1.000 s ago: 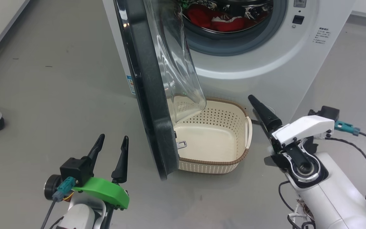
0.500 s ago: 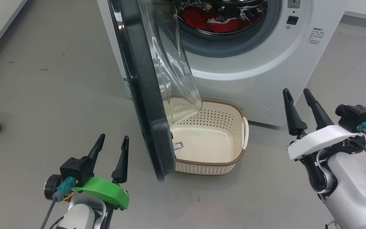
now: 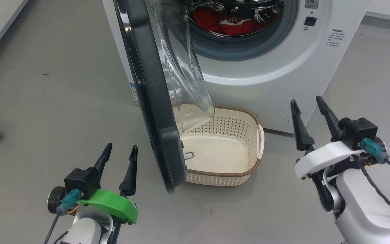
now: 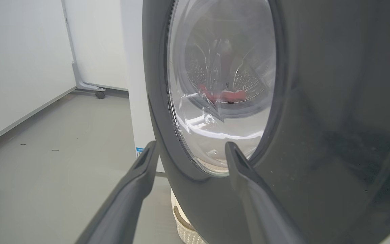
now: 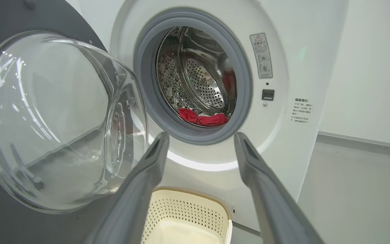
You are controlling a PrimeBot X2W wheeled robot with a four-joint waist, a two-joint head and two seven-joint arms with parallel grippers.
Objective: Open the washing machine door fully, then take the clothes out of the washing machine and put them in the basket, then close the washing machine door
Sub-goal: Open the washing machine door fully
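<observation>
The washing machine door stands swung out roughly square to the front of the washing machine, so I judge the step in hand to be reaching in for the clothes. The left gripper hovers on the door's outer, black side, near its lower edge but not touching it, with its fingers spread wide and empty. The right gripper hovers on the door's glass side, well apart from it, also spread wide and holding nothing. The clothes lie in the bottom of the drum, beyond the door's glass bowl. The basket sits empty on the floor directly under that bowl. To do this well, the reach probably belongs to the right gripper. It should go in through the drum opening, clear of the bulging glass.
</observation>
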